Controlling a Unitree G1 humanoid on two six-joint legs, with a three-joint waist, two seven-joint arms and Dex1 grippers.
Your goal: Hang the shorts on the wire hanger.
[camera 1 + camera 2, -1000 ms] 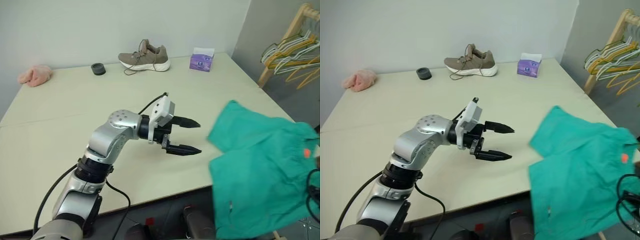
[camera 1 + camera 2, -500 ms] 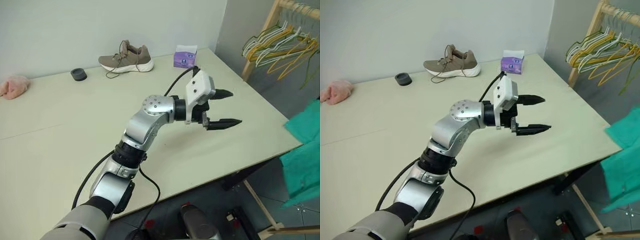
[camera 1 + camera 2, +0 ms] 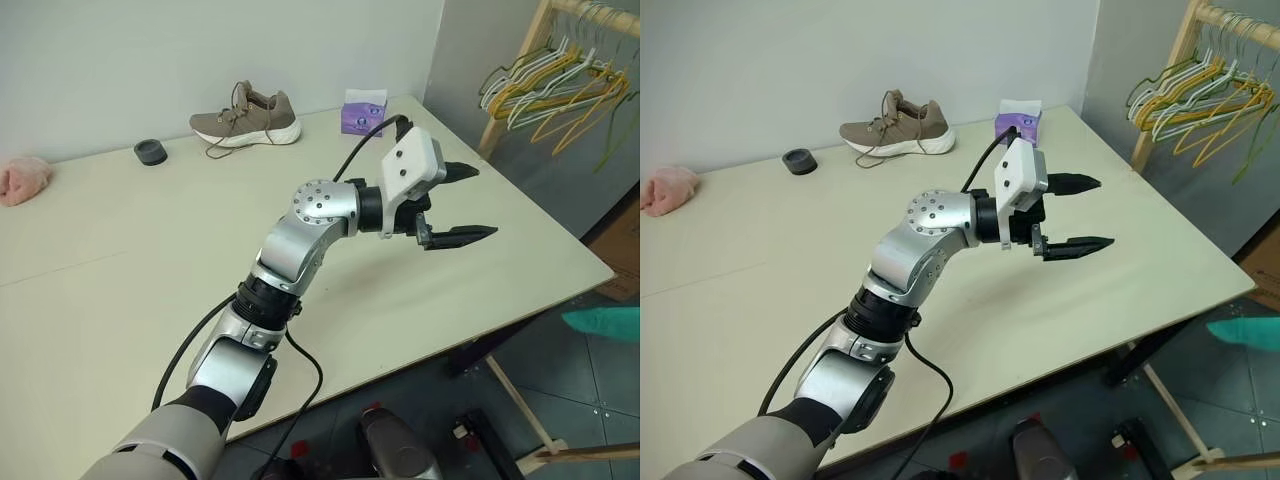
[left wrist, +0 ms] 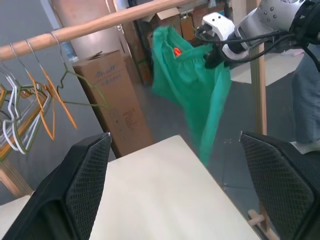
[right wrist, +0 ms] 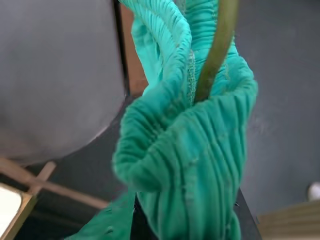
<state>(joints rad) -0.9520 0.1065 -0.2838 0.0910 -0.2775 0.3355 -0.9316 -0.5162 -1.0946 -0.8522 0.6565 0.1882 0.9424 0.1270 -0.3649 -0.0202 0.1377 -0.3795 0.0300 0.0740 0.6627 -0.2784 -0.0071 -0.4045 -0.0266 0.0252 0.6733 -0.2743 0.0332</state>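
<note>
Left gripper (image 3: 455, 205): fingers spread wide, empty, held above the table's far right part.
Right gripper (image 4: 212, 55): pinched on the gathered waistband of the shorts (image 4: 192, 85), off the table's right side; teal fabric hangs down, orange-red tag showing.
Wire hanger (image 5: 216, 50): an olive-grey wire runs through the bunched waistband.
Table (image 3: 120, 260): cream top.
Far edge: pink fluffy cloth (image 3: 22, 180), black ring (image 3: 151, 152), tan sneaker (image 3: 245, 114), purple tissue box (image 3: 363, 112).
Cardboard box (image 4: 107, 107): printed writing, unreadable.
Rack (image 3: 545, 80): wooden, bunched hangers.
</note>
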